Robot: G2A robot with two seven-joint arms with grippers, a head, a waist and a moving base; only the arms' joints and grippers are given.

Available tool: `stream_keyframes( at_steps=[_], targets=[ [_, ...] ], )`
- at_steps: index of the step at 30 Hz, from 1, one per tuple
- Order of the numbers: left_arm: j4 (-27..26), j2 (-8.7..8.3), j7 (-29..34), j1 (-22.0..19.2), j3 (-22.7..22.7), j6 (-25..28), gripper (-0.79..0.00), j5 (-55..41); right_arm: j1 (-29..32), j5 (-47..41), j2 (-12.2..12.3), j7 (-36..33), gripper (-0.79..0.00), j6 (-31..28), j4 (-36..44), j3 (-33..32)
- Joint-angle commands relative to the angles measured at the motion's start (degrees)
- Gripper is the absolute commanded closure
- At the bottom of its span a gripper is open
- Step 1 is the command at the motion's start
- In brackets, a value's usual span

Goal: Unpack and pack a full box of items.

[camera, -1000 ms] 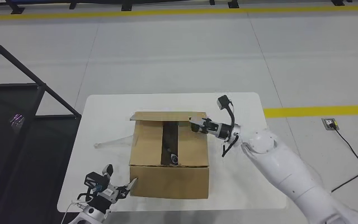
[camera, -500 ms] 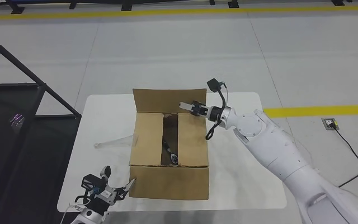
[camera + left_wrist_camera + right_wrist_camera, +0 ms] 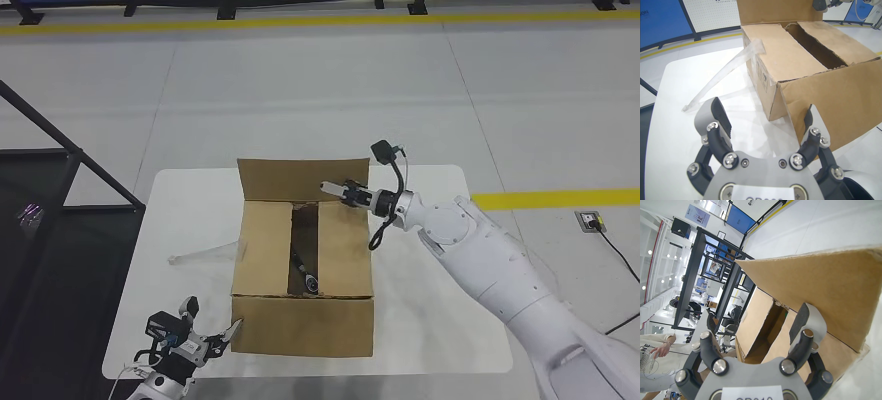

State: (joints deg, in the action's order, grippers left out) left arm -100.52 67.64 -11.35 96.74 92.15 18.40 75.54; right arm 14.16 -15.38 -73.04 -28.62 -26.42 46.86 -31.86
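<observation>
A brown cardboard box (image 3: 303, 280) sits mid-table, its two top flaps parted by a dark slot (image 3: 303, 250) with a small dark item inside. The far flap (image 3: 300, 178) is tilted back outward. My right gripper (image 3: 335, 189) is open at that flap's right end. In the right wrist view the right gripper (image 3: 755, 321) has one finger (image 3: 802, 321) resting against the flap (image 3: 819, 285). My left gripper (image 3: 215, 338) is open, low at the box's near left corner. In the left wrist view the left gripper (image 3: 763, 108) faces the box (image 3: 791, 56) with nothing between its fingers.
A strip of clear tape (image 3: 205, 252) hangs from the box's left side down onto the white table (image 3: 190, 210); the same tape (image 3: 725, 72) shows in the left wrist view. A black frame (image 3: 60, 170) stands left of the table.
The far flap swung from leaning in over the box to tilted back outward as my right gripper moved toward the far side. My left gripper drifted slightly toward the near edge.
</observation>
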Motion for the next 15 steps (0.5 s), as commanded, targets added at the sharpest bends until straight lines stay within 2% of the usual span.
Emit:
stream_keyframes(
  at_steps=[1, 7, 10, 15],
  targets=[
    [-0.08, 0.02, 0.12, -0.05, -0.07, -0.2, -0.785, -0.07, 0.68, -0.45, -0.41, 2.09, -0.785, 0.32, 1.17, -0.54],
    [-1.06, 0.07, 0.37, 0.31, -0.96, -0.87, -0.785, 1.19, -1.26, -0.66, -3.25, 7.24, -0.785, 5.93, -1.87, -0.44],
    [-1.15, 0.11, -0.01, 0.58, -1.23, -1.44, -0.785, 1.54, -3.21, -0.07, -5.23, 9.66, -0.785, 11.14, -5.62, 0.37],
    [-0.88, 0.15, -1.09, 1.31, -1.2, -1.79, -0.785, 1.15, -5.73, -1.09, -8.74, 8.4, -0.785, 14.43, -12.08, 1.62]
  ],
)
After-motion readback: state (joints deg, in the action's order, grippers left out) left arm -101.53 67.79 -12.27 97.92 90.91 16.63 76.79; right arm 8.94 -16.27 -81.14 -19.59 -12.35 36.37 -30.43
